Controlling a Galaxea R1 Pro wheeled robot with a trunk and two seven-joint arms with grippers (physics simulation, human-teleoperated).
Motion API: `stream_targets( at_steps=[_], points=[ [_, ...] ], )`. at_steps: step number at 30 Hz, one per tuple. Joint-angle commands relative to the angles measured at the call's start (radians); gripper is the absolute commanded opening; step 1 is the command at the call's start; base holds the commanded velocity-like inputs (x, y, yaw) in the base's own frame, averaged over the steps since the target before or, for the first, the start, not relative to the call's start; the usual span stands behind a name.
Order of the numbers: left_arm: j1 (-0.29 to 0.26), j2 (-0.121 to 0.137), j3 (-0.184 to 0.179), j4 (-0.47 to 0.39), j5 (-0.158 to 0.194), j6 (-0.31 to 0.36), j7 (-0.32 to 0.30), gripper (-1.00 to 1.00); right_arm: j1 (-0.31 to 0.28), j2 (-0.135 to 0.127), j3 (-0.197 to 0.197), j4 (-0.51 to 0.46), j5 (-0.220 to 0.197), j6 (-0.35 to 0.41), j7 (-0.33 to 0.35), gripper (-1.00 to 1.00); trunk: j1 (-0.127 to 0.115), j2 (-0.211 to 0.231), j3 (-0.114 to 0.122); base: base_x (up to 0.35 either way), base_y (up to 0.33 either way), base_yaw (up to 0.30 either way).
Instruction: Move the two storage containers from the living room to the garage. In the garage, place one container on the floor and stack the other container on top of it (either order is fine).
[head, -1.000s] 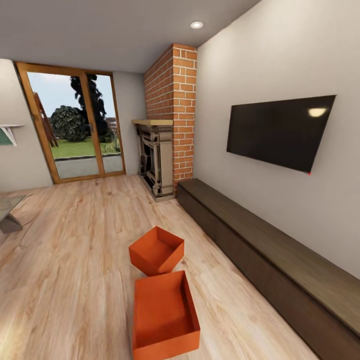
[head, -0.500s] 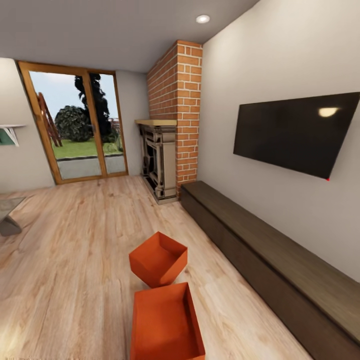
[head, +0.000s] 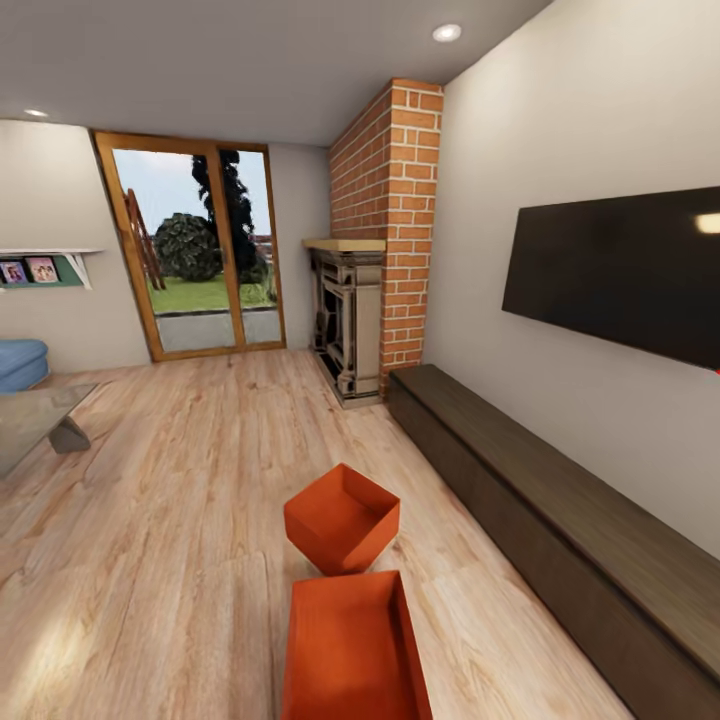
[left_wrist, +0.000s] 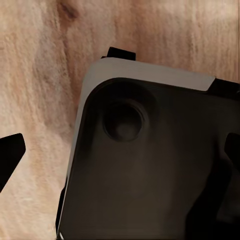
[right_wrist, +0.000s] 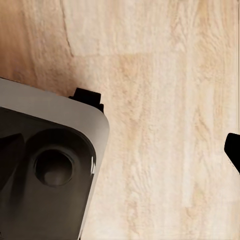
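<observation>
Two orange storage containers are sitting on the living room's wood floor (head: 150, 500): the near container (head: 350, 650) and the far container (head: 342, 518), touching. Both hands are open and empty.

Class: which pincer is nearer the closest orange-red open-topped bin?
Cannot tell: left pincer and right pincer both hang over plank floor beside the robot's base; the orange-red bin lies ahead.
</observation>
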Motion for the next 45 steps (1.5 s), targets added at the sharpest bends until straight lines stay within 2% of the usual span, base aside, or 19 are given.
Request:
stream_targets(
  at_steps=[1,13,34,45],
  points=[
    [0.0,0.0,0.0,-0.001,0.006,0.006,0.001,1.0,-0.001,0.0,0.008,0.003,-0.008,-0.007,-0.001,1.0,0.0,-0.001,-0.001,0.226,-0.11,0.017],
    [0.0,0.0,0.001,-0.001,0.006,0.006,0.001,1.0,-0.001,0.006,0.01,0.003,-0.011,0.001,-0.002,1.0,0.0,-0.001,-0.001,0.231,-0.126,0.006],
    [0.0,0.0,0.002,-0.002,0.006,0.006,0.001,1.0,-0.001,-0.001,0.001,0.003,-0.012,-0.004,-0.002,1.0,0.0,-0.001,-0.001,0.006,-0.004,0.251],
    [0.0,0.0,0.002,-0.004,0.006,0.006,0.001,1.0,-0.001,-0.003,0.011,0.003,-0.006,-0.013,-0.002,1.0,0.0,-0.001,-0.001,0.0,0.0,0.041]
  ],
)
